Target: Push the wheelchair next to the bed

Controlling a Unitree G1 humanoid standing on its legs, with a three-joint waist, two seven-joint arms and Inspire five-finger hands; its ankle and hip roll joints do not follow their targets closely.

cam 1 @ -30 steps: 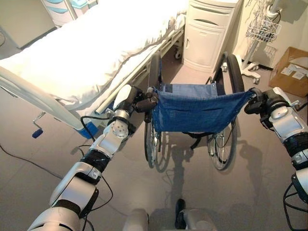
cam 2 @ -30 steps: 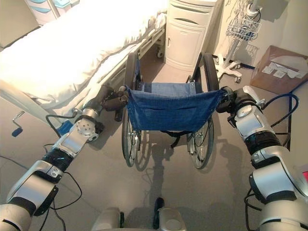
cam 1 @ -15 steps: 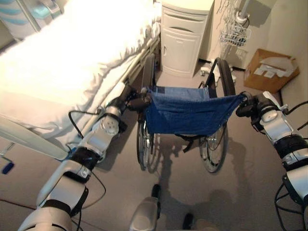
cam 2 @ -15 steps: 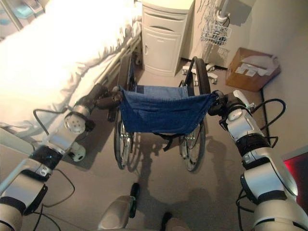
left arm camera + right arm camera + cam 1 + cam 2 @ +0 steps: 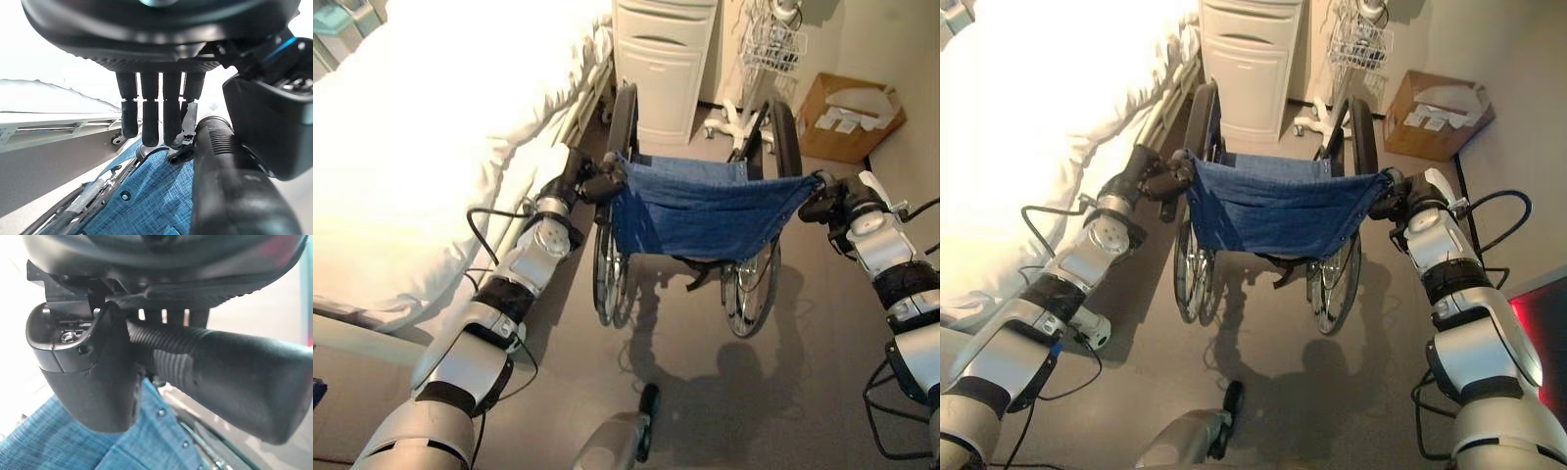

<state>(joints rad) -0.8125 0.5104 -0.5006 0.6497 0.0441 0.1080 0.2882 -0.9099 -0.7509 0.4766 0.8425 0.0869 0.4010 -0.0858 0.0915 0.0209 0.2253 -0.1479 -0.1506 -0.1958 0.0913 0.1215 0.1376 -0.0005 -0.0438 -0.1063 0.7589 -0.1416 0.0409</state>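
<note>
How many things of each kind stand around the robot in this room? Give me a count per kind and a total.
Wheelchair: 1
Bed: 1
Bedside cabinet: 1
Wire basket stand: 1
Cardboard box: 1
Total: 5

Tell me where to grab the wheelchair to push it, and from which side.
Grip the wheelchair by its two ribbed black push handles, coming from behind the blue backrest. They stick out rearward at either top corner, so left hand and right hand each wrap one, as they do here.
</note>
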